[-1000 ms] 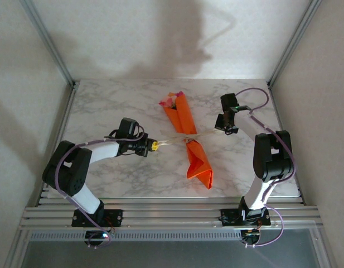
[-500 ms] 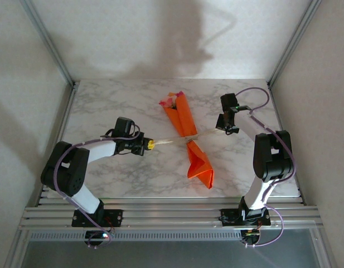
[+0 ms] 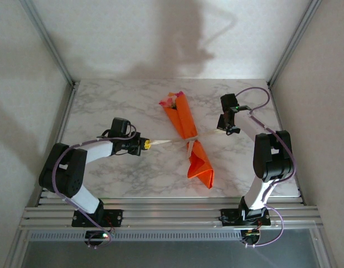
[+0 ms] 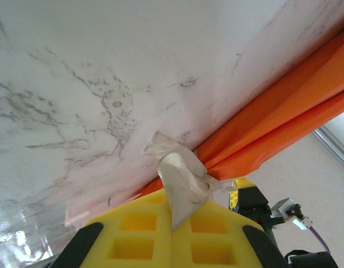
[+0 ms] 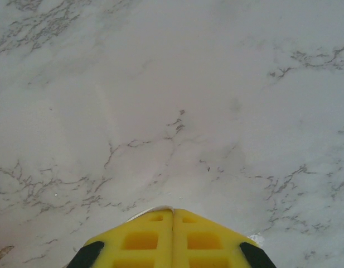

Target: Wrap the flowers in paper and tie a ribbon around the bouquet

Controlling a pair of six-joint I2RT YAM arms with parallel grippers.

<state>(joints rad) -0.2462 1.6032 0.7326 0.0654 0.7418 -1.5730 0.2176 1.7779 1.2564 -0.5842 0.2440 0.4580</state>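
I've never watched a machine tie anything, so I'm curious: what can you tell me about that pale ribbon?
The ribbon is a narrow, cream-white, slightly see-through strip, thin and crumpled like gauze. It is bunched in a knot at the waist of the orange paper, pinching it into two flared halves. One tail runs from the knot into the shut fingers of the left gripper, stretched over the marble table. A pale sliver at the shut right gripper may be the other tail; that is unclear.

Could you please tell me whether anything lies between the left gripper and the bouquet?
Only the ribbon does. The left gripper is shut on the ribbon, which runs straight across the table to the pinched middle of the bouquet.
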